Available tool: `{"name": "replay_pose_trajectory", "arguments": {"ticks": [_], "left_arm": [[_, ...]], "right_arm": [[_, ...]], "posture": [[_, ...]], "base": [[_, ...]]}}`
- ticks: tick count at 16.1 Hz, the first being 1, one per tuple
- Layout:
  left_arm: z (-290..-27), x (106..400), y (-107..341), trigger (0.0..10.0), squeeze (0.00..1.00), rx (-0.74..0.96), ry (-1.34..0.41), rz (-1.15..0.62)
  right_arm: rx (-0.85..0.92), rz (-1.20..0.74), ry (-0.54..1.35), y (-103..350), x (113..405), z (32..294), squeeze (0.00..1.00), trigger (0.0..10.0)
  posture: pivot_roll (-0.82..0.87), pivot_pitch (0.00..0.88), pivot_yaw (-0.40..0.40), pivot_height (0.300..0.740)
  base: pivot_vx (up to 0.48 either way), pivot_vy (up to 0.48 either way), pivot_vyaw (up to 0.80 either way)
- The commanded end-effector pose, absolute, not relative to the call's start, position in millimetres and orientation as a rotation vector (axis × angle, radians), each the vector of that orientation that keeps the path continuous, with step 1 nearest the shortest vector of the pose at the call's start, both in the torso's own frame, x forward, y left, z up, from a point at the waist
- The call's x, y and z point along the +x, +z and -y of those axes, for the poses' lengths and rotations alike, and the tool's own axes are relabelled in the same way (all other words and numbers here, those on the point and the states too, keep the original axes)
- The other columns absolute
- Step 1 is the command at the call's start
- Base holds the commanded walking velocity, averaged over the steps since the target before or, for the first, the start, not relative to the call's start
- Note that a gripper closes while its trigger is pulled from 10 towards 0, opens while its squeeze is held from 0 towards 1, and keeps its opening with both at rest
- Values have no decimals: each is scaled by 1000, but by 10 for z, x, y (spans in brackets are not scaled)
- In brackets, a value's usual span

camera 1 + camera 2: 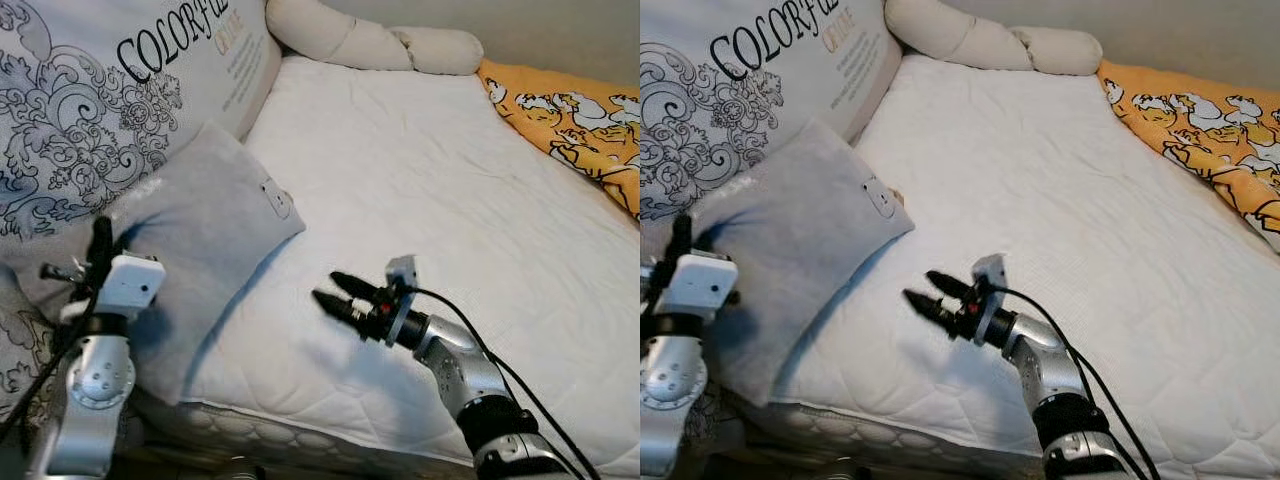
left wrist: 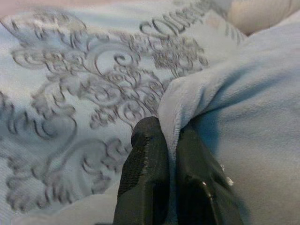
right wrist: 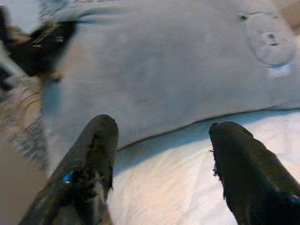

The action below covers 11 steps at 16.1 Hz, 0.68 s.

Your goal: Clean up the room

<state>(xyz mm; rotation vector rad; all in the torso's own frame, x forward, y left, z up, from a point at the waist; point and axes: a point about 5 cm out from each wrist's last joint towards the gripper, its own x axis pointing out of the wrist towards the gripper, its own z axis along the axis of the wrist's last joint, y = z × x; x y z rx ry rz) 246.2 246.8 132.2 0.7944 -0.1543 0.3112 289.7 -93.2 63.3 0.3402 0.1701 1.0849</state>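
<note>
i had the left gripper [image 2: 168, 154] pinched on a corner of the grey pillow [image 1: 195, 225], its two black fingers closed with a fold of the soft cover caught between them; the left wrist view showed the cloth running right through the pinch. the pillow lay at the left edge of the white mattress [image 1: 430, 180], leaning back against the big patterned cushion [image 1: 90, 90] with the lettering on it, its near end hanging over the mattress edge. the right gripper [image 1: 335, 293] hovered low over the mattress just beside the pillow's long edge, fingers spread wide and holding nothing, pointing at that edge.

my judgement was that the step was to get the pillow up and placed properly on the bed. the hold on the left was only on the cover, near a corner, so a hard pull could slip it out or just stretch the fabric. i thought the better way was to bring the right fingers in under the near edge, close on a thick bite of pillow, then lift with both arms together and keep it level. an orange printed blanket [image 1: 580, 125] lay well apart at the far right, and a cream bolster [image 1: 370, 40] sat at the head.
</note>
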Motion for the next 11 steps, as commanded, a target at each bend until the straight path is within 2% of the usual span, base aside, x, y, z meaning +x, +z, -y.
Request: {"name": "replay_pose_trajectory", "arguments": {"ticks": [1,2,3,4,5,6,8,11], "left_arm": [[-2493,2442,1227,0,0,740,318,87],[-2504,2431,1153,78,0,710,314,35],[-2520,2413,1104,5490,0,679,328,9],[-2501,2401,1051,10000,384,618,299,-6],[-2480,2390,1058,10000,1000,583,275,13],[-2467,2382,1066,10000,1000,561,260,29],[-2327,2353,1384,10000,1000,399,84,284],[-2338,2392,1600,10000,1000,270,-22,316]], "right_arm": [[286,-165,1127,689,2892,969,1000,10000],[261,-158,1132,706,2893,988,1000,10000],[236,-147,1127,727,2892,1015,1000,10000],[213,-137,1111,752,2892,1052,1000,10000],[198,-127,1096,771,2891,1082,1000,10000],[187,-119,1086,784,2889,1103,1000,10000],[180,-95,1007,814,2820,1238,1000,10000],[233,-40,920,900,2741,1357,1000,10000]], "posture": [[162,48,-53,740],[161,47,-52,740],[161,47,-52,740],[157,43,-55,740],[153,41,-57,740],[153,41,-57,740],[137,27,-62,740],[113,13,-52,740]], "base": [[0,0,0],[0,0,0],[0,0,0],[0,0,0],[0,0,0],[0,0,0],[0,0,0],[0,0,0]]}}
